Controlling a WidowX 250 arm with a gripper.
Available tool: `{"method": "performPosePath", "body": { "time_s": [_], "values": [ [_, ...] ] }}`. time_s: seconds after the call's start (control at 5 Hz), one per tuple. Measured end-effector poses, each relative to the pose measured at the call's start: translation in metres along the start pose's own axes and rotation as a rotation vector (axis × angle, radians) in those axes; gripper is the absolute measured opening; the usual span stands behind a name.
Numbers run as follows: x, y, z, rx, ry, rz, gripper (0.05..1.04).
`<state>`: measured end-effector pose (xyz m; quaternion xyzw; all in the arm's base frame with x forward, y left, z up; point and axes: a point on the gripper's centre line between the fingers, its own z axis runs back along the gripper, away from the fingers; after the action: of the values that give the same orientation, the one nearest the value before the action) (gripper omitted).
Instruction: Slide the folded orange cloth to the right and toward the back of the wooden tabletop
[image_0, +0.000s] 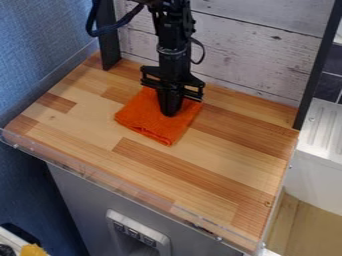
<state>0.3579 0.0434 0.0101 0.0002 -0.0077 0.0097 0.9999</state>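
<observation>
The black gripper (170, 110) hangs down over the back middle of the wooden counter, its tip at the upper middle of an orange cloth (155, 126). The cloth lies folded into a rough square, roughly in line with the counter, with one edge facing the counter's front. Part of its back half is hidden behind the gripper. Whether the gripper touches or pinches the cloth cannot be told.
The wooden counter (220, 175) has a clear raised lip along its front edge. Behind it stands a whitewashed plank wall (254, 55) between black posts, and a blue wall is at the left. A white ridged surface (324, 130) lies beyond the right edge.
</observation>
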Motion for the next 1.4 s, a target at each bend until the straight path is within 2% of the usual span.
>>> {"method": "performPosePath", "body": {
  "time_s": [0.2,0.4,0.6,0.8,1.2,1.4],
  "values": [
    [-0.002,-0.004,0.000,-0.003,0.018,-0.011,0.237],
    [-0.012,-0.006,0.011,-0.014,0.052,-0.030,0.485],
    [-0.016,0.002,0.032,-0.016,0.047,-0.036,0.787],
    [-0.018,0.017,0.055,-0.012,0.035,-0.031,0.994],
    [-0.028,0.036,0.094,-0.009,0.006,-0.025,0.997],
    [-0.034,0.046,0.106,-0.005,-0.003,-0.023,0.997]
  ]
}}
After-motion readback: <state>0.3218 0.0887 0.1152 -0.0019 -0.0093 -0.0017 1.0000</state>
